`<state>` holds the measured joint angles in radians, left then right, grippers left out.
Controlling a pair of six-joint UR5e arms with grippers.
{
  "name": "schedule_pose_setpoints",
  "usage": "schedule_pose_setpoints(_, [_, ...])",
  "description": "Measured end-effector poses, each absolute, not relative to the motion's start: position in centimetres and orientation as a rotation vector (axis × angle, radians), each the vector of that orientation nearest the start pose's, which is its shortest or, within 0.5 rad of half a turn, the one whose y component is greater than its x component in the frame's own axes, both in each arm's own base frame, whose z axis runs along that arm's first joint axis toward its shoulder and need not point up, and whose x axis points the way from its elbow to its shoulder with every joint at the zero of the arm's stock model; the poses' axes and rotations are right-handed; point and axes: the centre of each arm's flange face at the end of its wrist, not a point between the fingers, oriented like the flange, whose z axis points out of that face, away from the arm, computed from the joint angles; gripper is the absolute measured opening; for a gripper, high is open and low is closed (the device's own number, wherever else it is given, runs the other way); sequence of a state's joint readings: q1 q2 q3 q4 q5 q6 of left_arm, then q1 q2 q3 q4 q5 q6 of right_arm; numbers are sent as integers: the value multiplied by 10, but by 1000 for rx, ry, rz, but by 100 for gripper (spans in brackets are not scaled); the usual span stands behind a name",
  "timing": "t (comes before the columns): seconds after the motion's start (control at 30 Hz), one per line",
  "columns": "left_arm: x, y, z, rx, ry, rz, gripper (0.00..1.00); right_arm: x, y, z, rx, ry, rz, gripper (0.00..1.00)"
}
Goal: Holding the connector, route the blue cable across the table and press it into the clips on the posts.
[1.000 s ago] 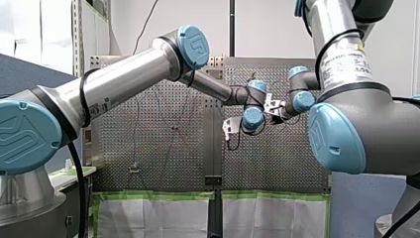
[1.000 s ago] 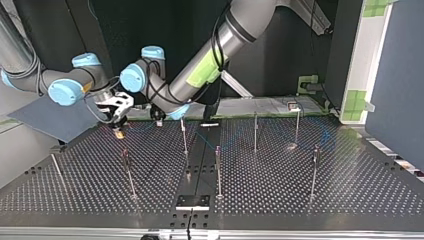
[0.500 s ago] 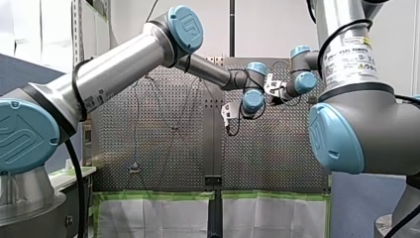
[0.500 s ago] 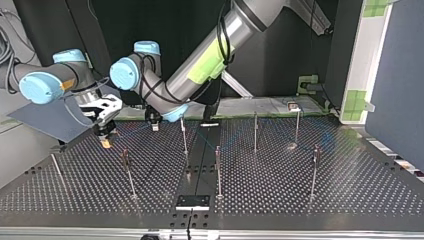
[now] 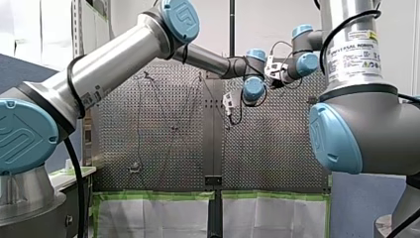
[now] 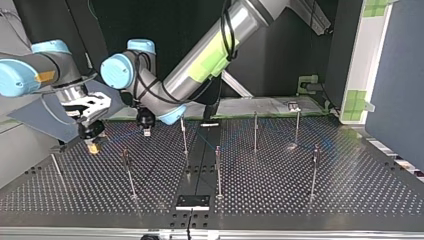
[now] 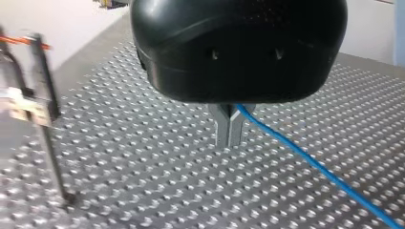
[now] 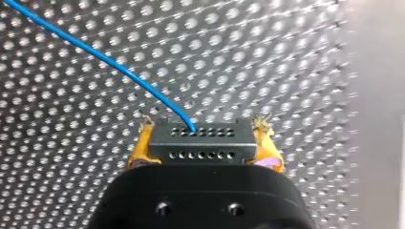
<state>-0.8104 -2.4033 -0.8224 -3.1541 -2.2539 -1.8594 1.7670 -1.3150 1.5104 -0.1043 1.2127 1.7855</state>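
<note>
In the right wrist view my right gripper (image 8: 204, 148) is shut on a grey connector (image 8: 199, 139), squeezed between its yellow pads (image 8: 139, 151). The blue cable (image 8: 100, 55) leaves the connector's face and runs away over the perforated table. My left gripper (image 7: 229, 138) has its metal fingers shut, and the blue cable (image 7: 310, 164) comes out from between them near their base. In the top view my right gripper (image 6: 91, 142) hangs low over the table at the far left. My left gripper (image 6: 145, 129) is just to its right.
Several thin posts stand on the table (image 6: 280, 195), among them one (image 6: 184, 136) beside my left gripper and one (image 6: 128, 172) in front of both grippers. Another post with a clip (image 7: 44, 114) stands beside my left gripper. A dark plate (image 6: 192, 201) lies at the table's edge at the bottom of the top view.
Both grippers have moved up, my right one carrying the connector and the left one following. In the front view both wrists have risen.
</note>
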Motion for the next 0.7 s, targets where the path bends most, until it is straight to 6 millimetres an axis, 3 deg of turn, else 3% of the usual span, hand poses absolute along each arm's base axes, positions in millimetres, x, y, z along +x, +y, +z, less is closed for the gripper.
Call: schedule_pose_setpoints(0.7, [479,-595,363,-131,1595,-312,1,275,-516,428,1628,-1141,1743,0])
